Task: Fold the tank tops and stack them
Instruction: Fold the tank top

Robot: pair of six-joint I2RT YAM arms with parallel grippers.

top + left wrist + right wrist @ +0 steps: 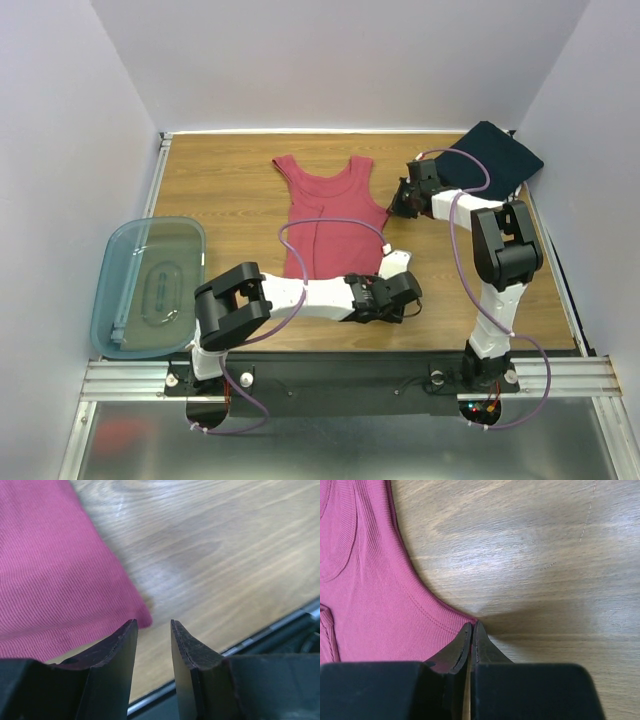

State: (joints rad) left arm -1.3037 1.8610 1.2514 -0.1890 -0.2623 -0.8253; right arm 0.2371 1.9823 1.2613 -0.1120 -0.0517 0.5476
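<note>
My right gripper (472,626) pinches the red top (370,595) at its right armhole corner; my left gripper (153,627), narrowly open, sits just right of its hem.

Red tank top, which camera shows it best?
Top external: it alone shows nearly the whole red tank top spread flat on the table, straps at the far end. Left wrist shows only a hem corner beside the open left claw; right wrist only an armhole corner pinched in the right claw.
</note>
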